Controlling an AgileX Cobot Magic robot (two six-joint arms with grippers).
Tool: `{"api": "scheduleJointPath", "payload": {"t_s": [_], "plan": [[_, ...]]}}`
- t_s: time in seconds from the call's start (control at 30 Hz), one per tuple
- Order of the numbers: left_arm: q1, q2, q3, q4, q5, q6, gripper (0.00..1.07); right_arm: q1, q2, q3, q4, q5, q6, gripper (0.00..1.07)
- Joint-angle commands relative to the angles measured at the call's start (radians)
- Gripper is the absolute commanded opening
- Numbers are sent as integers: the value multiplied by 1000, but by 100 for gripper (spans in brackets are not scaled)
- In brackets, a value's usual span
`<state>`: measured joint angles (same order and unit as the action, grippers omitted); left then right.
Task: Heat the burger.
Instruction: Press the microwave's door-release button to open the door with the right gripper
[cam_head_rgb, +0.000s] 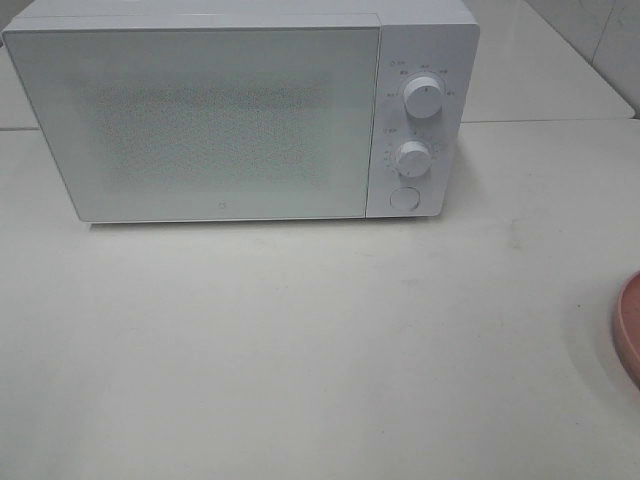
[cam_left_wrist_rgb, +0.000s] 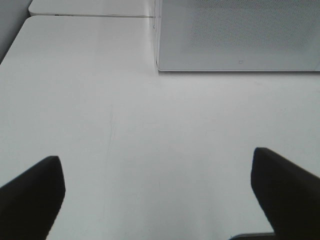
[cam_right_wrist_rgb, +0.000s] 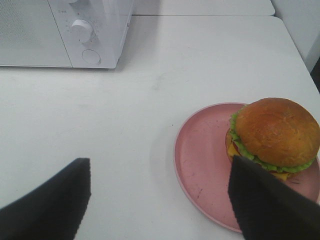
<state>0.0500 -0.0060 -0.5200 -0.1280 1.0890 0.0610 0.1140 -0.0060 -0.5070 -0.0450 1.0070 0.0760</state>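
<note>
My right gripper (cam_right_wrist_rgb: 159, 167), jaws apart and empty, hangs near the burger (cam_right_wrist_rgb: 275, 135). The burger stands upright, bun dome up, on its pink plate (cam_right_wrist_rgb: 200, 165), out beyond one finger, not between the two. It is round (no long axis to favour). My left gripper (cam_left_wrist_rgb: 156, 157), also spread, faces the closed microwave (cam_head_rgb: 200, 110), well apart.
</note>
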Motion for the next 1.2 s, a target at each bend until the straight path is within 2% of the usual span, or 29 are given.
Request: {"api": "scheduleJointPath", "payload": {"t_s": [0.03, 0.67, 1.2], "plan": [[1, -23, 3, 1, -17, -1, 93, -6, -28, 4, -2, -13, -8, 75], [1, -23, 3, 1, -17, -1, 93, -6, 8, -31, -3, -35, -5, 75], [1, -23, 3, 1, -17, -1, 93, -6, 279, -37, -6, -210, -6, 75]]}}
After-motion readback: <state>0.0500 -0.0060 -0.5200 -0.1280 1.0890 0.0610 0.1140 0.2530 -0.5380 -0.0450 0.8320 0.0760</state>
